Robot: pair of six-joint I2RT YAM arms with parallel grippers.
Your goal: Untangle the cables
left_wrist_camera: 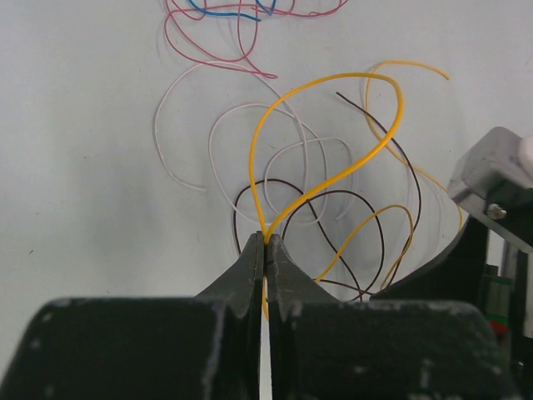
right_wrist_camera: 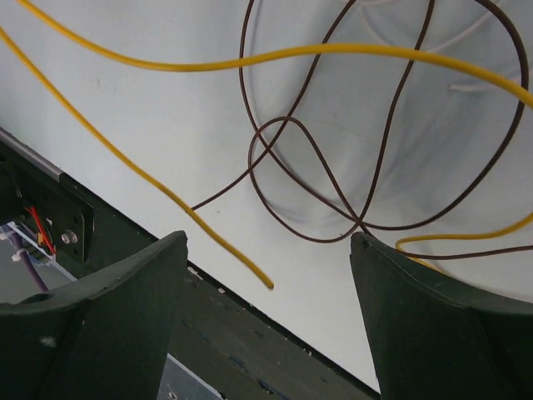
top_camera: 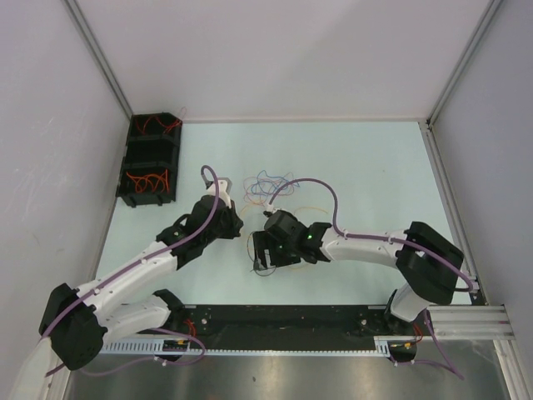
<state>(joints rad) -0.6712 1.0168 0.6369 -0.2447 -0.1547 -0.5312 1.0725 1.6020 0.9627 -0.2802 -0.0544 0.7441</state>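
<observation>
The cables [top_camera: 268, 185] lie as a loose tangle of thin wires on the pale table, just beyond both grippers. My left gripper [left_wrist_camera: 266, 242] is shut on a yellow wire [left_wrist_camera: 333, 77] that rises from its tips in a tall loop. Behind it lie a dark brown wire [left_wrist_camera: 414, 179], pale wires [left_wrist_camera: 156, 129], and pink [left_wrist_camera: 179, 46] and blue ones at the top. My right gripper [right_wrist_camera: 268, 242] is open and empty, low over the table. The yellow wire's [right_wrist_camera: 250, 61] free end lies between its fingers, and brown loops [right_wrist_camera: 360, 223] lie just ahead. In the top view the left gripper [top_camera: 229, 218] and right gripper [top_camera: 265, 250] are close together.
Black bins [top_camera: 151, 158] holding orange wires stand at the far left corner. A black rail [top_camera: 283, 317] runs along the near table edge and also shows in the right wrist view [right_wrist_camera: 50, 208]. White walls enclose the table on three sides.
</observation>
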